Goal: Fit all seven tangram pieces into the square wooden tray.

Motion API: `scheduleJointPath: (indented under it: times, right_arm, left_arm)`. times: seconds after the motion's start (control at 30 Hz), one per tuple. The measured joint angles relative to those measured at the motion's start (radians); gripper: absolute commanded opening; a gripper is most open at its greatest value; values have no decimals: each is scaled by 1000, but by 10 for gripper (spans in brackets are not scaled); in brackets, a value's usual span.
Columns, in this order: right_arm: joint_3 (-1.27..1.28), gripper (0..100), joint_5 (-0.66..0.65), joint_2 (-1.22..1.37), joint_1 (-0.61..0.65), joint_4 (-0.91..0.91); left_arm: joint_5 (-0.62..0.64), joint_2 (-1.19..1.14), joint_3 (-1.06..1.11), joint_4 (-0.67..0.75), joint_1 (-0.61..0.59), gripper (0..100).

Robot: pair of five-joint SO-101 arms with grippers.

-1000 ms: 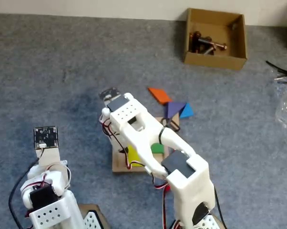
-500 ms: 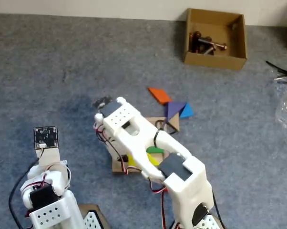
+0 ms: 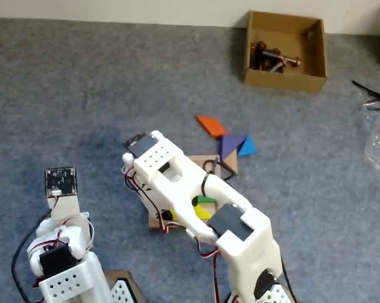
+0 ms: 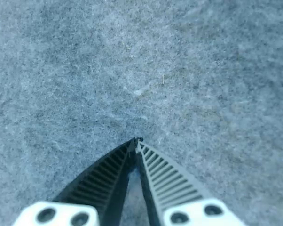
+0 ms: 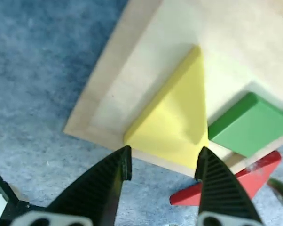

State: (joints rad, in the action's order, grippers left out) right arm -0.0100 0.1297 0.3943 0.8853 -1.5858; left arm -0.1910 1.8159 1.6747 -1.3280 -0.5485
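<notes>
My right gripper hangs open just above the near rim of the square wooden tray. Between its fingers lies the corner of a yellow triangle, flat in the tray's corner. A green piece leans on the rim beside it, and a red piece lies on the carpet just outside. From above, the right arm covers most of the tray; the yellow triangle and green piece peek out. Orange, purple and blue pieces lie beyond the tray. My left gripper is shut over bare carpet.
The left arm stands at the near left, well away from the tray. A cardboard box with small parts sits at the far right. Cables and a plastic bag line the right edge. Grey carpet stretches open to the left.
The right arm's wrist has swung left and a little nearer over the tray's left side. The left arm has not moved.
</notes>
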Motion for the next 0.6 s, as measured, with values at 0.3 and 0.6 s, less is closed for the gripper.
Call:
scheduleJointPath:
  times: [0.3,0.6]
  right_arm:
    - [41,213,0,0,35,61]
    - [48,213,0,-2,35,97]
  left_arm:
    - [0,0,0,0,0,5]
    - [0,0,0,0,0,5]
